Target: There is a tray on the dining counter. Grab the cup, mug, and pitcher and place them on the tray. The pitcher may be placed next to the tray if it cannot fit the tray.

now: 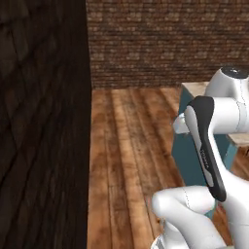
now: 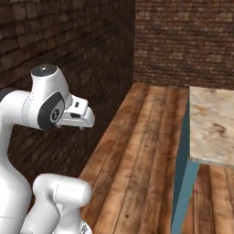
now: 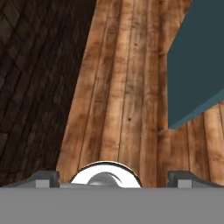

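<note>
A wooden plank floor (image 1: 126, 160) runs up to dark brick walls (image 2: 183, 41), with a teal side panel (image 3: 192, 70) at one edge.

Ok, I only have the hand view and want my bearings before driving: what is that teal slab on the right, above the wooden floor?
Observer: It is the side of a counter. The right base view shows a beige marble-patterned top on it.
Operator: And what lies ahead, past the floor?
Observer: A reddish brick wall closes off the far end of the plank floor.
Operator: How is the arm posed?
Observer: The arm is folded up. In the right base view its hand is to the left of the counter, apart from it.
</note>
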